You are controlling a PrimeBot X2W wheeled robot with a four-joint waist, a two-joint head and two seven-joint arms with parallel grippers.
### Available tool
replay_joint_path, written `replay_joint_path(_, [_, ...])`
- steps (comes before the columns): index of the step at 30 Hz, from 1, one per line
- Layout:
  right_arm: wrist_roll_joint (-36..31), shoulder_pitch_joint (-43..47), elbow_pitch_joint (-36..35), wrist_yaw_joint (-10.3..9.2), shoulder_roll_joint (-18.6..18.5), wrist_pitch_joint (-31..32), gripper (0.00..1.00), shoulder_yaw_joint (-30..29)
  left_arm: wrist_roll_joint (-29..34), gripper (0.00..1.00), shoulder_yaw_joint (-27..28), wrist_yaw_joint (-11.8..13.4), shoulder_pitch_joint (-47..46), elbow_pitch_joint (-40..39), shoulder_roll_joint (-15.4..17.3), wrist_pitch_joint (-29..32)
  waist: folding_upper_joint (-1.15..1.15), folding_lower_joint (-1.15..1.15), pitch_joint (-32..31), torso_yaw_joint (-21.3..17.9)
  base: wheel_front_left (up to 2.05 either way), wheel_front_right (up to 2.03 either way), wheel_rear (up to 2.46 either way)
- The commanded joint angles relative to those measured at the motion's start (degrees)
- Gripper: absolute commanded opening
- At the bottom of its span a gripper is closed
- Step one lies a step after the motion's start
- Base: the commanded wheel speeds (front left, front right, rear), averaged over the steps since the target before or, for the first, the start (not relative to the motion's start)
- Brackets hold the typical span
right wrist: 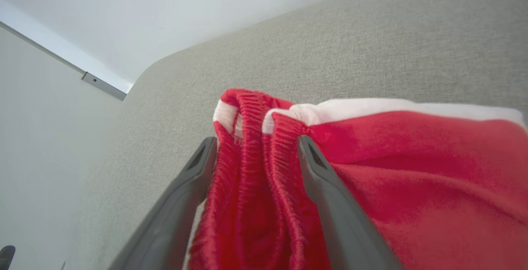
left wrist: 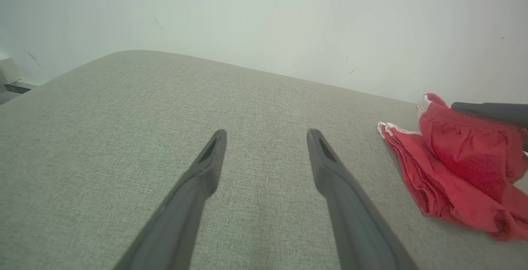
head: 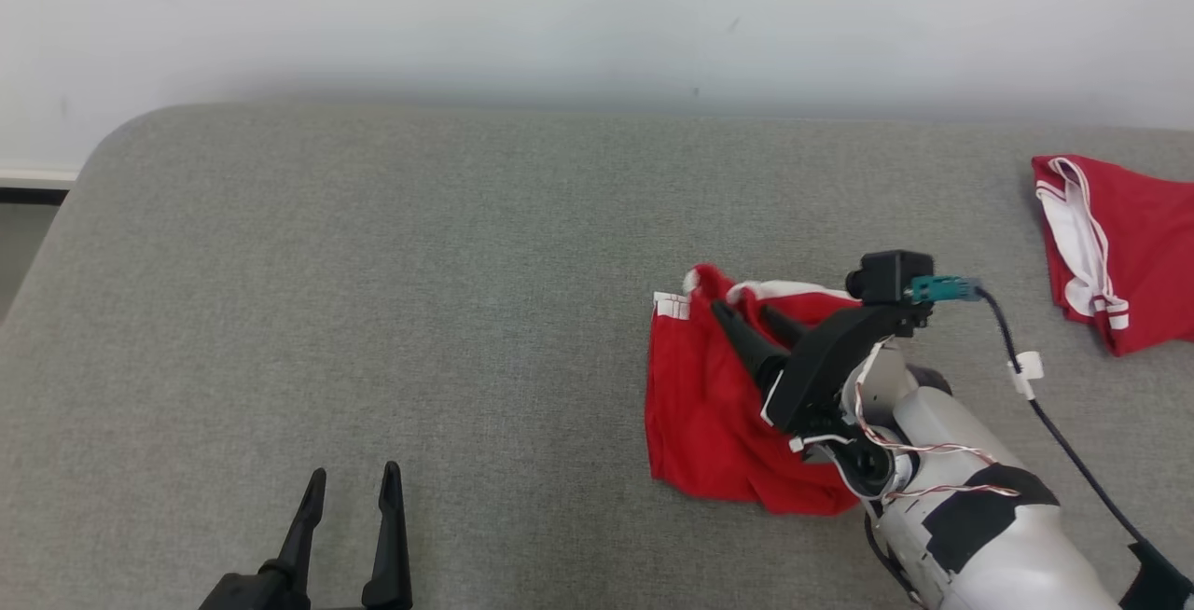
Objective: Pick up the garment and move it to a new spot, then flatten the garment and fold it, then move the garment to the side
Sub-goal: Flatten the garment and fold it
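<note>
Garment: red shorts with white trim, lying in a crumpled heap on the grey fabric-covered desk, right of centre in the head view. The heap's long axis runs from far to near, with the white-trimmed band at the far end. The right pincer reaches in from the near right, along that axis, and its tips lie over the far band. In the right wrist view its two fingers stand wide apart, and a raised ridge of ribbed band stands between them. The cloth brushes both inner faces but does not look clamped. The left pincer is fully spread and empty. It hovers well above bare desk, well apart from the heap, which lies to its right. The right arm is therefore the nearer one. As a judgement, flattening calls for the left arm to travel right to the heap's left edge. A second red garment lies at the far right, apart from the first. A small white tab sits at the heap's far left corner, and its marks are too small to read. No brand or writing is legible anywhere.
</note>
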Motion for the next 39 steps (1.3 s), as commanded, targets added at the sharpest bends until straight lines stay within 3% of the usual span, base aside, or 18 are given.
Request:
replay_joint_path(1, [0.5,0.3,-1.4,-0.12,-0.8,-1.4,1.00,0.3,0.2,1.00,0.2,0.0,0.2,0.0,-0.1,-0.2,0.00,0.00,-0.4,-0.5,0.00,0.00,0.00])
replay_joint_path(8, [2.3,3.7,-10.3,-0.12,-6.1,-10.6,1.00,1.0,1.0,1.00,1.6,0.0,0.8,-0.5,-0.1,-0.2,0.00,0.00,-1.0,-2.7,0.00,0.00,0.00])
replay_joint_path(14, [-0.6,7.5,-14.9,-0.12,-10.0,-21.7,1.00,1.6,2.0,1.00,2.7,0.1,1.5,-1.1,-0.1,-0.2,0.00,0.00,-1.1,-4.9,0.00,0.00,0.00])
replay_joint_path(19, [-5.0,11.4,-18.0,-0.12,-11.0,-25.9,1.00,0.0,3.1,1.00,4.0,0.7,1.6,-2.0,-0.1,-0.2,0.00,0.00,-1.5,-6.5,0.00,0.00,0.00])
replay_joint_path(29, [-18.5,23.7,-29.4,-0.12,-5.6,-26.3,1.00,-13.9,5.0,1.00,4.8,1.2,2.2,-2.3,-0.1,-0.2,0.00,0.00,-2.2,-8.4,0.00,0.00,0.00])
replay_joint_path(39, [-27.8,35.4,-38.1,-0.12,1.9,-26.3,1.00,-20.3,7.1,1.00,6.1,2.7,3.6,-2.3,-0.1,-0.2,0.00,0.00,-3.0,-9.3,0.00,0.00,0.00])
